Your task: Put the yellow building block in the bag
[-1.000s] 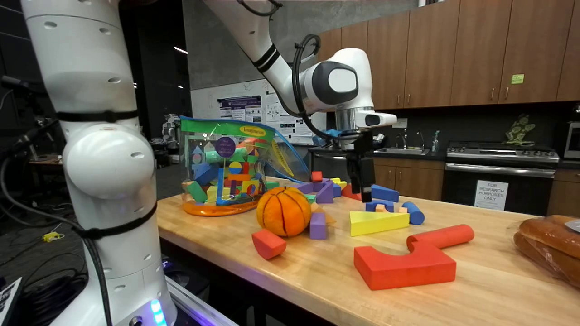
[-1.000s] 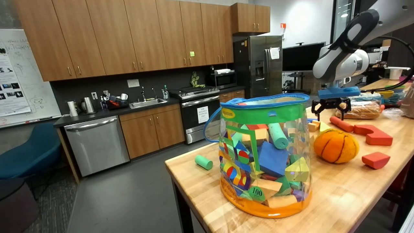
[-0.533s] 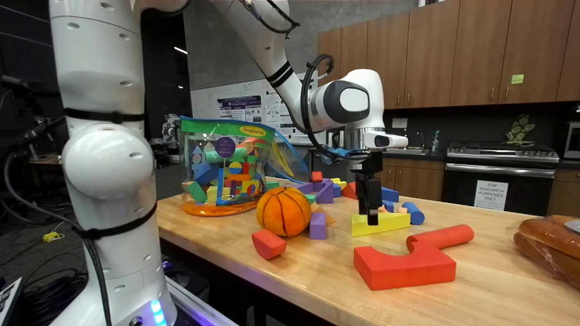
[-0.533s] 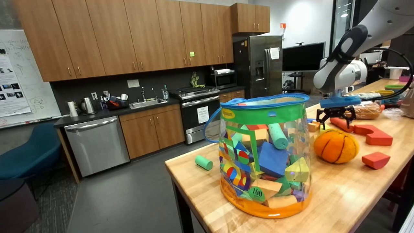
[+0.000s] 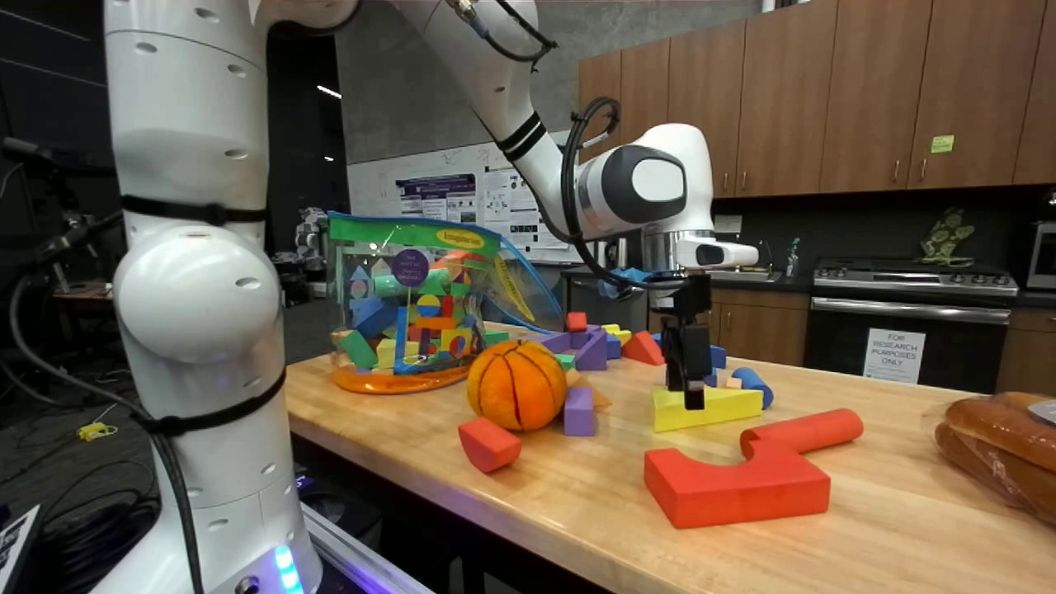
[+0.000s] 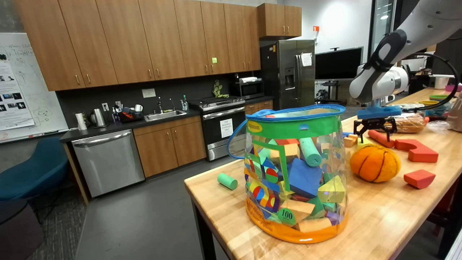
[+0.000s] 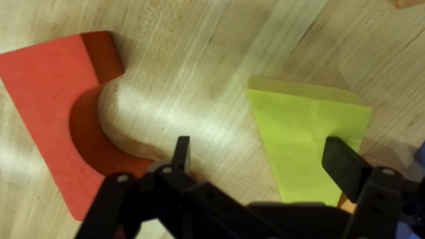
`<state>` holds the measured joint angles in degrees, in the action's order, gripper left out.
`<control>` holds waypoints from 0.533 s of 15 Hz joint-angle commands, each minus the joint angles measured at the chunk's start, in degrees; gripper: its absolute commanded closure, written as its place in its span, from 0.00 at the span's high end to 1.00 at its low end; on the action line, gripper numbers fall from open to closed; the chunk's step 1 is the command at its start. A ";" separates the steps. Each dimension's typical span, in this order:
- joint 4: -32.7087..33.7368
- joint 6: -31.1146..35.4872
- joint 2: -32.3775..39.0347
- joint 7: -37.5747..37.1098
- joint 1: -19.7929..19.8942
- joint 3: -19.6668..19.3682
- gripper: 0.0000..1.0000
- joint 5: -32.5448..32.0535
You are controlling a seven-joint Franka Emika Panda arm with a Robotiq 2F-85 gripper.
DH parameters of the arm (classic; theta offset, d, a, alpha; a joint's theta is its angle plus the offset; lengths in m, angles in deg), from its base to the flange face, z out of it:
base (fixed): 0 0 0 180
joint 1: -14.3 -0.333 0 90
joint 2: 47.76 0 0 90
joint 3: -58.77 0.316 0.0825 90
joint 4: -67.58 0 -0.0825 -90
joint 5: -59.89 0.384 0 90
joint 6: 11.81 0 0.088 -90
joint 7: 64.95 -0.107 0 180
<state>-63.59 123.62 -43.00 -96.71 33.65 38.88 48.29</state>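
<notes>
I'm nudging yellow block [image 7: 303, 132] with pincer [image 7: 258, 149], jaws standing wide apart, gripping nothing; bag [image 6: 285, 131] sitting well apart on counter [image 6: 386, 206].

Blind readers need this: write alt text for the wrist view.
Open black pincer over a wooden tabletop, one finger overlapping the yellow block in the picture. On the picture's left lies a red block with a curved cut-out.

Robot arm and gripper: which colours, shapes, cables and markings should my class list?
The arm is white and rounded, with dark grey wrist trim, black bands, a looping black cable and blue base lights. The gripper is black, angular and two-fingered, under a blue piece.
</notes>
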 commanded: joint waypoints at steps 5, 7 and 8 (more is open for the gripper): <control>-0.85 1.73 -2.76 0.67 -1.04 -0.12 1.00 -0.19; -1.24 3.25 -3.36 0.92 -1.24 0.12 1.00 -0.02; -1.36 3.82 -3.53 0.83 -1.35 0.22 1.00 0.00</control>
<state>-63.49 125.74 -44.24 -96.58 32.82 39.04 48.20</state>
